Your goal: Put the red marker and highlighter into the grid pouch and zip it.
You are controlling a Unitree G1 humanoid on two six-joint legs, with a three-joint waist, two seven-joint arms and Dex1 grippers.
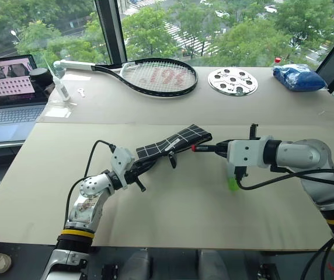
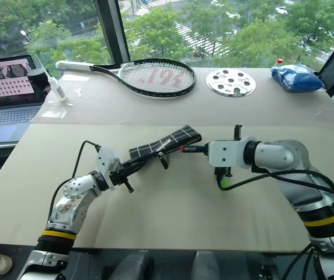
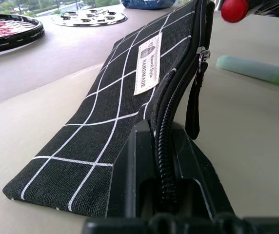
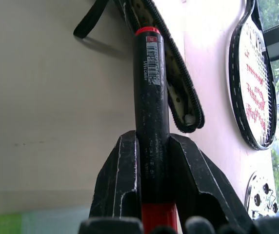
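The red marker point(image 4: 150, 117), clamped in the right gripper point(image 1: 221, 148), meets the grid pouch point(image 1: 170, 143) pinched by the left gripper point(image 1: 136, 170).

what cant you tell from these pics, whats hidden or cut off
- Marker tip: in the right wrist view it ends at the pouch mouth; whether it is inside cannot be told.
- Highlighter: the right gripper covers most of it in the head views; the left wrist view cuts it at the edge.
- Pouch's deeper inside: hidden by its fabric.
- Pouch end in the left gripper: covered by its fingers.
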